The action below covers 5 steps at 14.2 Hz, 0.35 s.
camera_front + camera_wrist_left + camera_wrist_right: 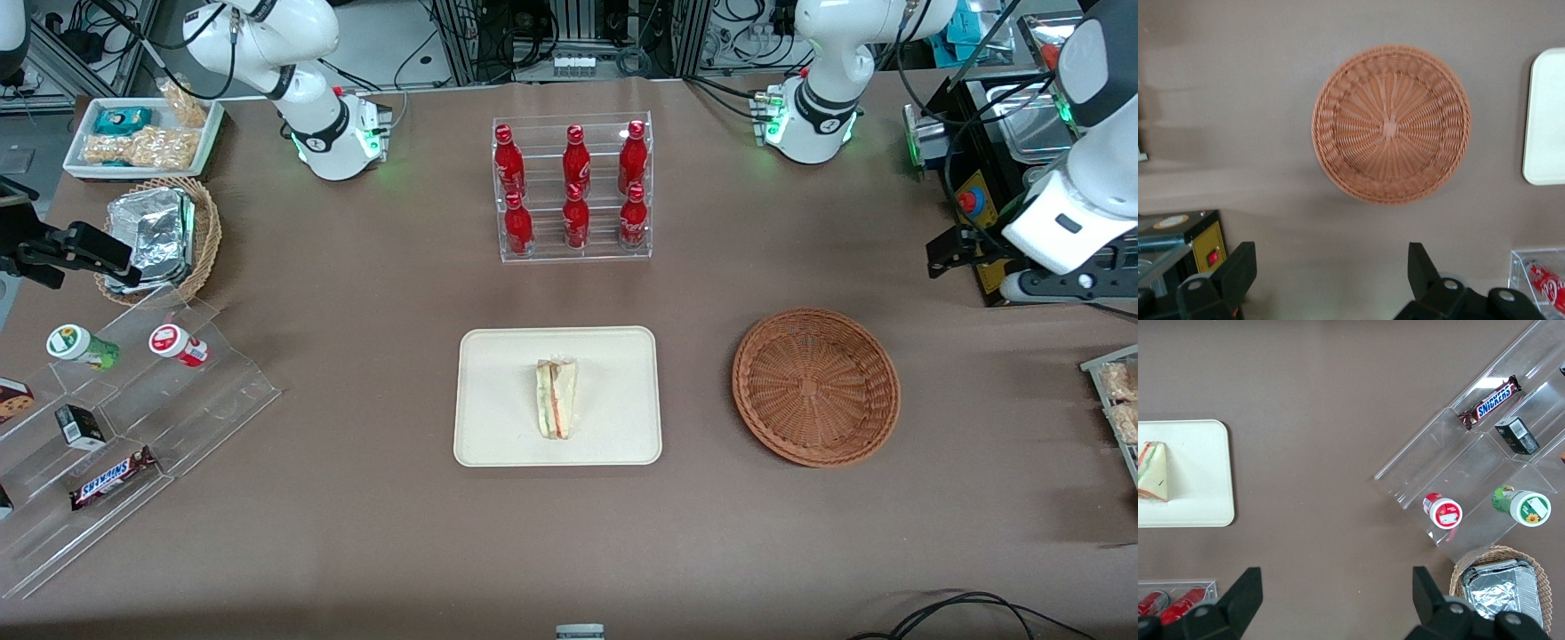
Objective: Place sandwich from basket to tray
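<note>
A: Ok, biggest first — table (pixel 356 373), brown cloth, w/ the cream tray (pixel 613 356) sitting mid-table, nearer the front cam than the bottle rack (pixel 573 188).

B: And the basket (pixel 816 387)?

A: Reddish wicker, just beside the tray toward the working arm's end. Nothing in it, bare weave all the way to the centre.

B: So the sandwich (pixel 556 397) is...

A: On the tray, roughly centred, lying on its side, wrapped, filling stripes showing. Well inside the rim. Looks like the job's done, imo.

B: Gripper (pixel 1331 267)?

A: High up, off at the working arm's end of the table, looking down on the basket from the wrist cam. Fingers spread wide, nothing between them.

B: Anything that could go wrong from here?

A: Not much, tbh. Main risk is the arm's own travel: if it sweeps low on any next move it could clip the basket rim and skid it into the tray. There's also the yellow control box (pixel 1205 243) close by the gripper, so a careless swing might knock it. The sandwich itself — light, slippery wrap, so a bump to the tray could slide it toward the edge.

B: Otherwise?

A: Fine if the arm keeps its height.
</note>
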Motion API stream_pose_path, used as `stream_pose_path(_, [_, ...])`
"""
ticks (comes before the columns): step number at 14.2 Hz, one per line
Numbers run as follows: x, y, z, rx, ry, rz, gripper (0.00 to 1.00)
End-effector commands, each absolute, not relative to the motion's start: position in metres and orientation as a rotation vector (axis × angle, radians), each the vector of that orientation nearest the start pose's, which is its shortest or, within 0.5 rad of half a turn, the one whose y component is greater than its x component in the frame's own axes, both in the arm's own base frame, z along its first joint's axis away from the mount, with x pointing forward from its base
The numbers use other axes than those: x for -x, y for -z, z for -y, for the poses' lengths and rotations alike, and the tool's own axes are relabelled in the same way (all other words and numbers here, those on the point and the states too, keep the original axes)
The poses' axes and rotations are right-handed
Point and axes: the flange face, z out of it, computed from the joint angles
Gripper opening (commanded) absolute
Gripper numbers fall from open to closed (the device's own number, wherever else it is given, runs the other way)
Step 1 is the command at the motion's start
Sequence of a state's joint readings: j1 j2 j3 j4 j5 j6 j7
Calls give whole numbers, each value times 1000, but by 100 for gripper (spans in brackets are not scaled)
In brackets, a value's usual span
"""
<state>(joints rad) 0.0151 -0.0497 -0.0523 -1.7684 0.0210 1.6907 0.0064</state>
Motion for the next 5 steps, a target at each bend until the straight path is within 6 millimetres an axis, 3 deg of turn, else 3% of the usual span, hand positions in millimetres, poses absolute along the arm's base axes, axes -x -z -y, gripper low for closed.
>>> stream_pose_path(1, [-542, -588, 17, 3112, 38, -93, 100])
stream_pose_path(5, [-549, -582, 17, 3119, 29, -80, 100])
